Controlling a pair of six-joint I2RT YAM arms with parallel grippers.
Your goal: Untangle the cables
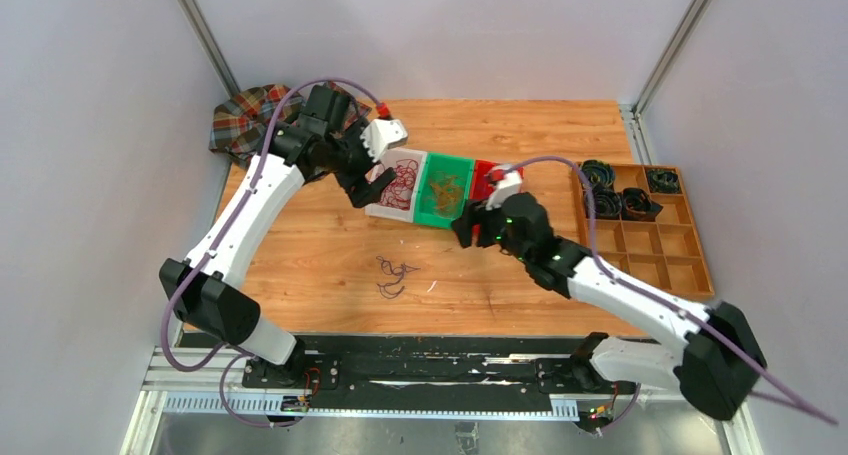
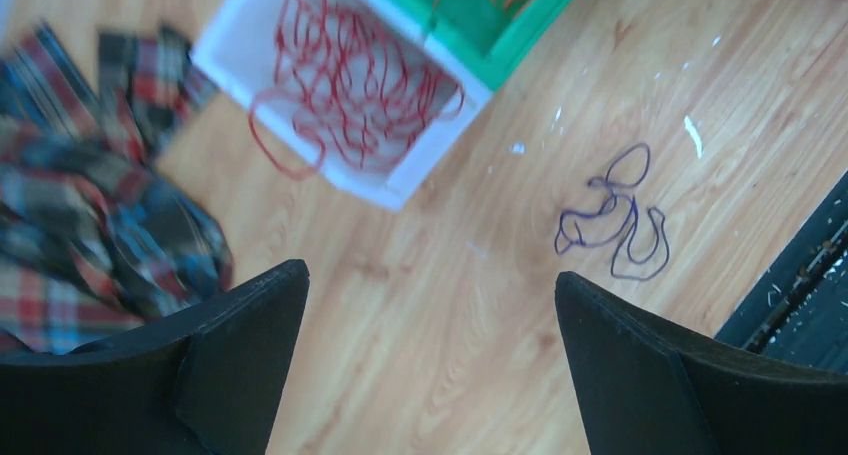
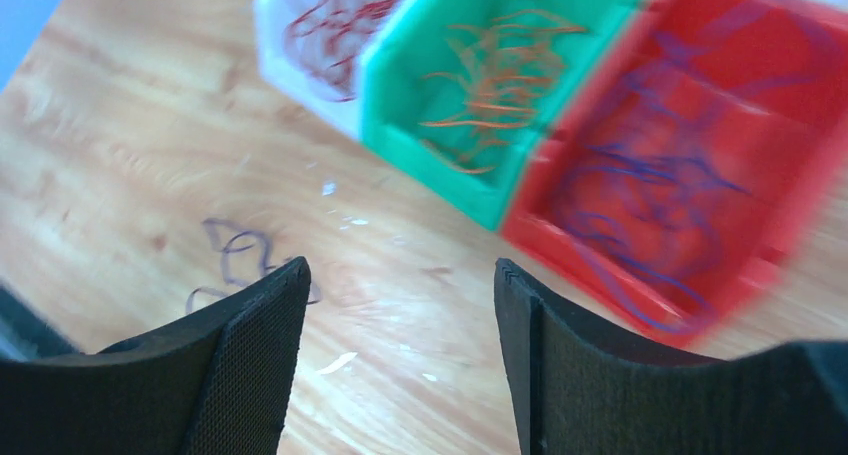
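A loose purple cable (image 1: 393, 278) lies by itself on the table (image 1: 300, 265), just below the centre of the overhead view and well apart from the row of bins above it. The white bin (image 2: 395, 180) holds the red cables (image 2: 350, 75), the green bin (image 3: 430, 165) holds the orange cables (image 3: 490, 85), and the red bin (image 3: 590, 265) holds a purple bunch (image 3: 650, 185). This suggests the step in hand is picking up the last strand for the red bin. The left gripper (image 2: 428, 275) hangs beside the white bin with its jaws wide apart and nothing between them. The right gripper (image 3: 400, 265), just below the green bin, is less wide open and also empty. Because the cable is thin and lies flat, the gripper should probably come straight down over the knot where the loops cross. The fingertips likely need to reach the wood before they close. The wood around the strand is bare, so there is room to approach from any side. The black rail at the bottom of the frame limits low moves. The lift should clear the bin walls and avoid the red loop (image 2: 285, 140) that drapes over the white rim, which could snag.
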